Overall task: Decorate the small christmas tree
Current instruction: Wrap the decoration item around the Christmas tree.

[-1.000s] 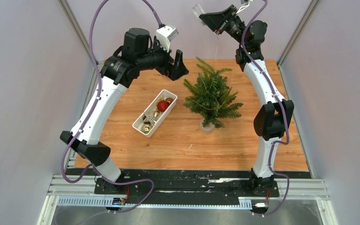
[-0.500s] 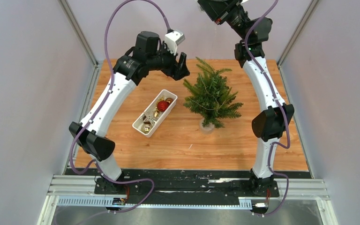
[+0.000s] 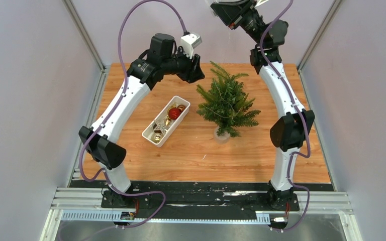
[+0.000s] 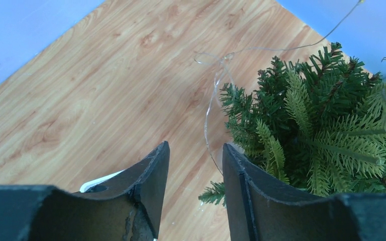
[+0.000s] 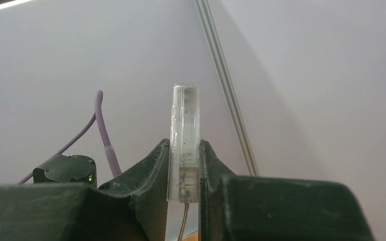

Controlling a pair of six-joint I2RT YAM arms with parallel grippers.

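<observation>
The small christmas tree point(image 3: 227, 104) is standing mid-worktop point(image 3: 191, 156). The left end effector point(image 4: 195, 146) is hovering beside its top, jaws parted. The right end effector point(image 5: 185, 150), raised high, is clamping a clear plastic block point(image 5: 185, 125). A white tray point(image 3: 150, 135) is holding a red bauble point(image 3: 174, 113) and gold ornaments point(image 3: 157, 136).

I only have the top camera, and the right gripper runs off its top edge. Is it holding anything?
Observer: Yes. The right gripper is shut on a clear plastic block, upright between its fingers.
Operator: Anything attached to it?
Observer: Yes, thin wires leave its bottom end.
Operator: And the left gripper?
Observer: The left gripper grips nothing, jaws apart; a thin wire strand hangs just beyond them, beside the small christmas tree.
</observation>
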